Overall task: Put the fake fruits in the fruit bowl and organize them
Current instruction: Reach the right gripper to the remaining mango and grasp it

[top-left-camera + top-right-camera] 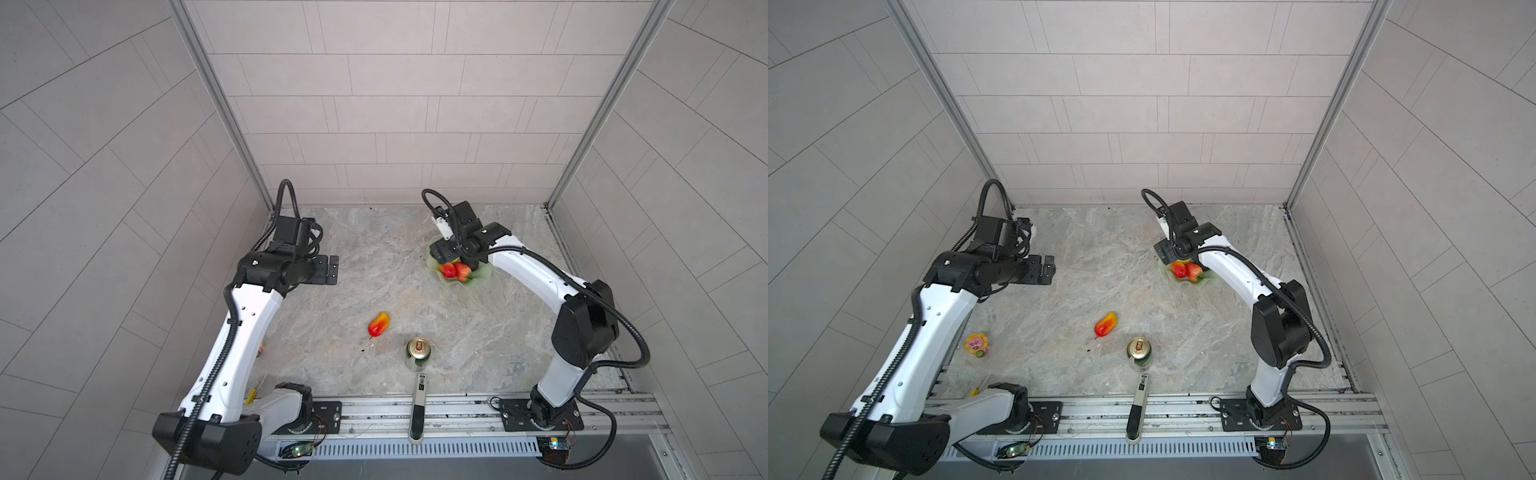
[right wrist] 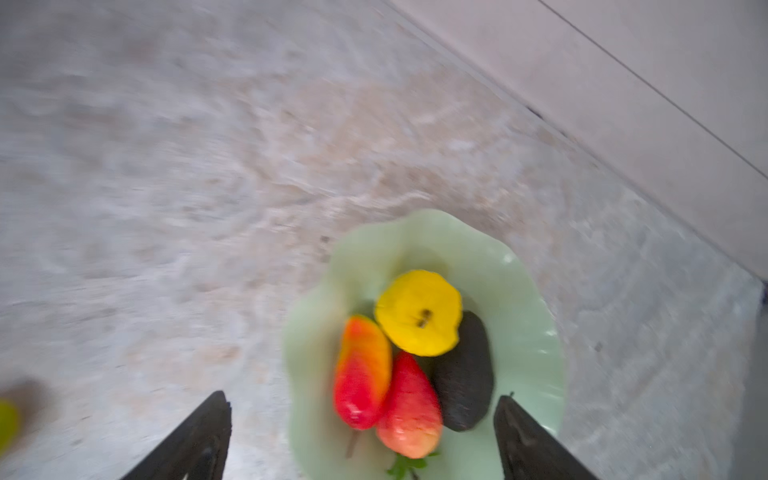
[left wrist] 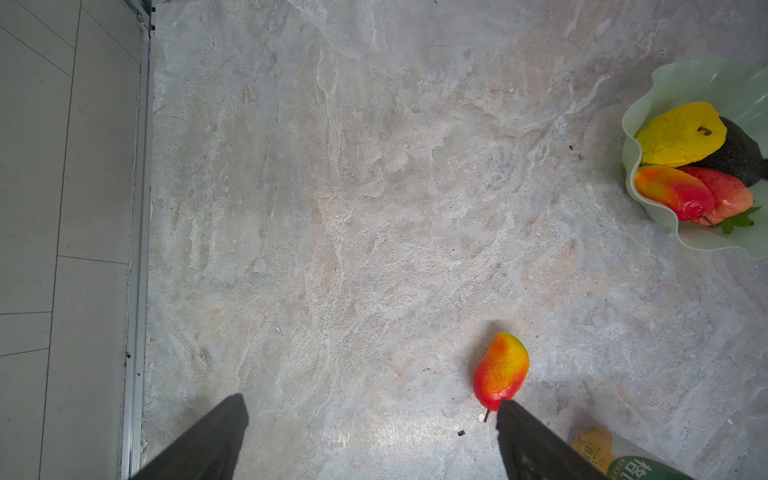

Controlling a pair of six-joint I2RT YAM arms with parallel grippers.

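l end effector [image 3: 370, 398], r end effector [image 2: 363, 394] wide open, empty; fruit bowl [image 1: 478, 276] half hidden.

Stone-look bench [image 3: 374, 208]: mottled grey-beige veining, mostly matt, with a faint sheen in patches.
Pale green fruit bowl [image 2: 528, 332]: smooth and glossy, with white highlights along the wavy rim; looks slightly translucent.
Lumpy yellow fruit [image 2: 417, 311]: plastic look, matt skin.
Blackish dark fruit [image 2: 465, 374]: rough and grainy, no shine.
Red-orange mango in the bowl [image 2: 361, 374] and strawberry [image 2: 409, 411]: smooth and glossy, with wet-looking highlights.
On the bench, loose mango [image 3: 500, 370]: satin finish, finely stippled.
Drink can [image 1: 418, 347]: shiny gold metal top.
Front frame rail [image 1: 457, 409]: bare brushed metal.
White left arm shell [image 1: 241, 340]: smooth plastic, semi-gloss.
Of the left end effector [image 3: 370, 399], fingers [image 3: 208, 440]: matt black.
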